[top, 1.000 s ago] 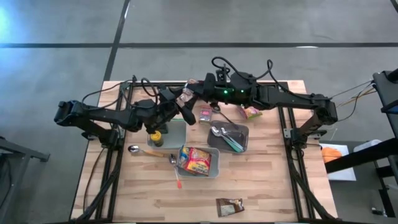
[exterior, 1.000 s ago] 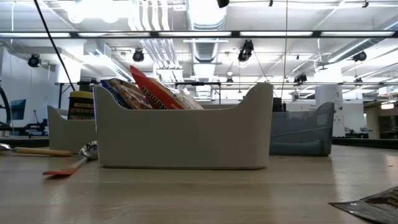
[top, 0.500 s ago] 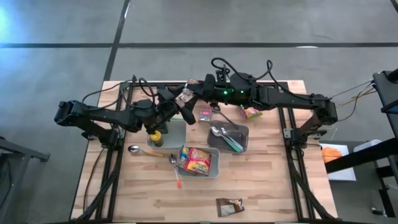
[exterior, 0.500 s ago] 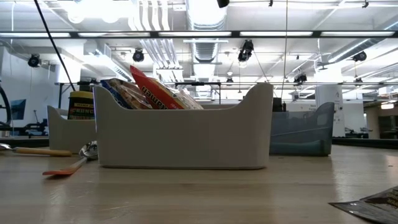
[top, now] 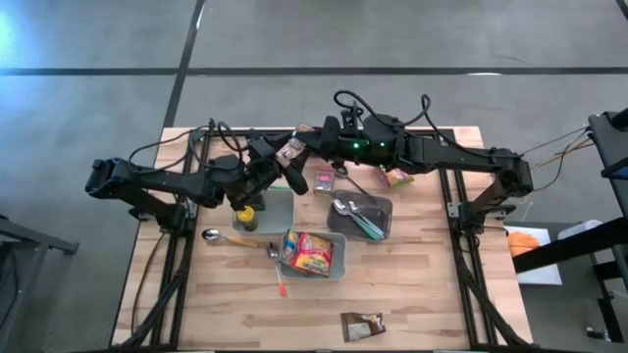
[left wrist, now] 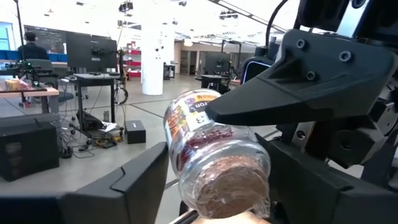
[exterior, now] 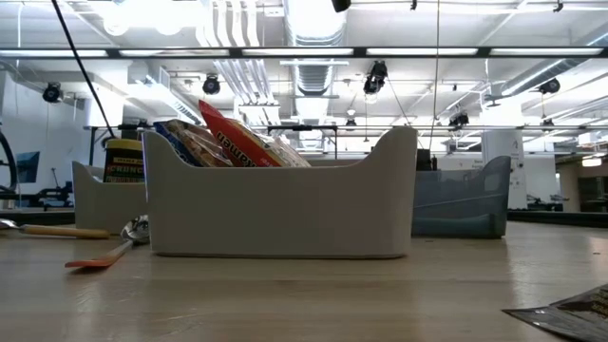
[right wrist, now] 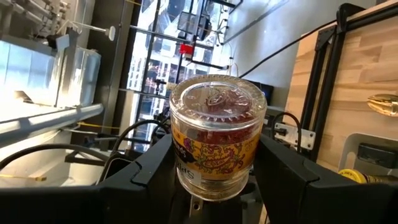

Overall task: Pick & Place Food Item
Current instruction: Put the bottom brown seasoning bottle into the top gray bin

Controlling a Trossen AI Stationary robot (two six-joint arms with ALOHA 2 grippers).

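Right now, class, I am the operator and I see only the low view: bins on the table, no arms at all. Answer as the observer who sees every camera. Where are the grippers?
Observer: Both are above the far side of the table. In the high view the left gripper and the right gripper meet tip to tip.
Operator: Is either carrying anything?
Observer: The right gripper is shut on a glass jar with a printed label, as its wrist view shows.
Operator: And the left one?
Observer: Its wrist view looks at that jar's underside close up. Whether it grips the jar, I cannot tell.
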